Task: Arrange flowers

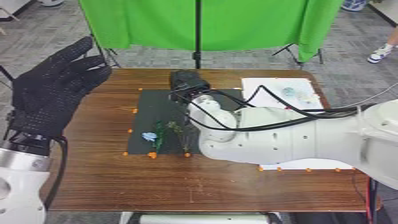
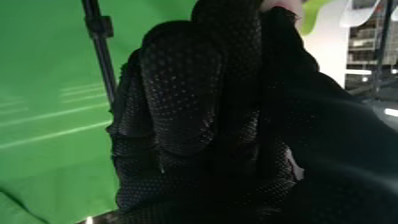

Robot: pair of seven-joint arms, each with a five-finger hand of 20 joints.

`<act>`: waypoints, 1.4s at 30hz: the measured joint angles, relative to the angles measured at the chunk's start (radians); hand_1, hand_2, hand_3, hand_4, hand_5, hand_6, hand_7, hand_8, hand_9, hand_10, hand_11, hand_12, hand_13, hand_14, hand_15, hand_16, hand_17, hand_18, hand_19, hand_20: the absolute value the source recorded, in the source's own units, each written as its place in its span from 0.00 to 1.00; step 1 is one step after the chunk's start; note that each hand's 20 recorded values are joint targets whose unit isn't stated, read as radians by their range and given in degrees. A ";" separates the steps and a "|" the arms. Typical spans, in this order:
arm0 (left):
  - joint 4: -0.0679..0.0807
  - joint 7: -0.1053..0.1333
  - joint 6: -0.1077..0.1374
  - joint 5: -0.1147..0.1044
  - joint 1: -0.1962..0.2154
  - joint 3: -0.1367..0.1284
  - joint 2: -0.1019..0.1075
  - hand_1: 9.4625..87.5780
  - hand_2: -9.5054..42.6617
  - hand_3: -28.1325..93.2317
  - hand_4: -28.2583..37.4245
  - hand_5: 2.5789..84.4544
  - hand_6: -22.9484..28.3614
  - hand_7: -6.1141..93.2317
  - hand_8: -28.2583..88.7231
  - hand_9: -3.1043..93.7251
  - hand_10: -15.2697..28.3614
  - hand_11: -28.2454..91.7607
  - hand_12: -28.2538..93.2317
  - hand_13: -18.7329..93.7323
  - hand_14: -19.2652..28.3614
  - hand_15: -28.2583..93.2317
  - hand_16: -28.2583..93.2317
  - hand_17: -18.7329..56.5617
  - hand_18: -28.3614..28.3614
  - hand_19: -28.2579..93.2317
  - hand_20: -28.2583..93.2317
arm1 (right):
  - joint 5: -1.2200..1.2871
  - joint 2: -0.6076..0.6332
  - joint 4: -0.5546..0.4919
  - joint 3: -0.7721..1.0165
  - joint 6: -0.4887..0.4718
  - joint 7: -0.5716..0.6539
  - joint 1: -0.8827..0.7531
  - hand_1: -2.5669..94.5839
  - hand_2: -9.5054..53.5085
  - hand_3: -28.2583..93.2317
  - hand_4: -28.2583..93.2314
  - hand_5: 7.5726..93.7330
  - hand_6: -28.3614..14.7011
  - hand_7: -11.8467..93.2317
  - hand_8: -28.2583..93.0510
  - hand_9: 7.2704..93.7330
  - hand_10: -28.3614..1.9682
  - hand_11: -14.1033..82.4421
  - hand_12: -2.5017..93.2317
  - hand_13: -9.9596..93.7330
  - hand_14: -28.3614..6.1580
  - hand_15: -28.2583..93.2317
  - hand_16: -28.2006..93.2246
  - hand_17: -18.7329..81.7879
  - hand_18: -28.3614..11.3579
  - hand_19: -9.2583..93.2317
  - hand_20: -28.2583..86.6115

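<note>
My right hand, in the head view, is over the far end of the black mat, with the white sheet off to its right. The blue flower with a slim green stem lies back from it, on the robot's side and a little left; its stem runs roughly fore and aft. Just beside that, closer to my forearm, is a thin brownish-green sprig, lying much the same way. My left hand is off to the left, fingers loose and apart, and I judge the right nearer to both stems. In the right wrist view, my right hand's fingers are curled in and its thumb stands against them, holding nothing. My next move is likely leftward and down, towards the stems on the mat.
</note>
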 measured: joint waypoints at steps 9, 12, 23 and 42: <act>0.000 -0.011 -0.014 0.001 0.031 -0.022 0.003 0.18 0.32 0.86 0.09 0.42 0.65 0.21 0.16 0.36 0.85 0.45 0.32 0.38 1.00 0.64 0.16 0.13 1.00 0.73 0.28 | 0.021 -0.022 0.002 -0.034 0.007 -0.005 0.020 0.59 0.00 0.74 0.00 0.90 0.80 0.26 0.23 1.00 0.75 0.40 0.25 0.91 0.75 0.72 0.40 0.53 0.30 0.97 0.33; 0.000 -0.010 -0.015 0.002 0.032 -0.020 0.005 0.18 0.32 0.86 0.09 0.42 0.65 0.21 0.16 0.36 0.85 0.45 0.32 0.38 1.00 0.64 0.16 0.13 1.00 0.73 0.28 | 0.033 -0.035 0.001 -0.058 0.033 -0.010 0.027 0.60 0.00 0.73 0.00 0.90 0.81 0.25 0.22 1.00 0.76 0.41 0.24 0.91 0.75 0.73 0.40 0.53 0.31 0.97 0.34; 0.001 -0.010 -0.024 0.005 0.019 -0.015 0.012 0.18 0.32 0.86 0.09 0.42 0.65 0.21 0.16 0.36 0.85 0.46 0.32 0.38 1.00 0.64 0.16 0.13 1.00 0.73 0.28 | 0.078 -0.114 -0.005 -0.119 0.108 -0.014 0.064 0.60 0.00 0.71 0.00 0.88 0.84 0.25 0.21 1.00 0.77 0.43 0.20 0.91 0.76 0.73 0.40 0.52 0.31 0.96 0.37; 0.000 -0.005 -0.025 0.005 0.037 -0.017 0.012 0.18 0.32 0.86 0.09 0.42 0.65 0.22 0.16 0.36 0.85 0.46 0.32 0.38 1.00 0.64 0.16 0.13 1.00 0.73 0.28 | 0.094 -0.122 -0.006 -0.118 0.052 0.007 0.035 0.62 0.03 0.59 0.00 0.78 0.82 0.25 0.18 0.99 0.75 0.41 0.22 0.90 0.76 0.74 0.40 0.52 0.32 0.95 0.40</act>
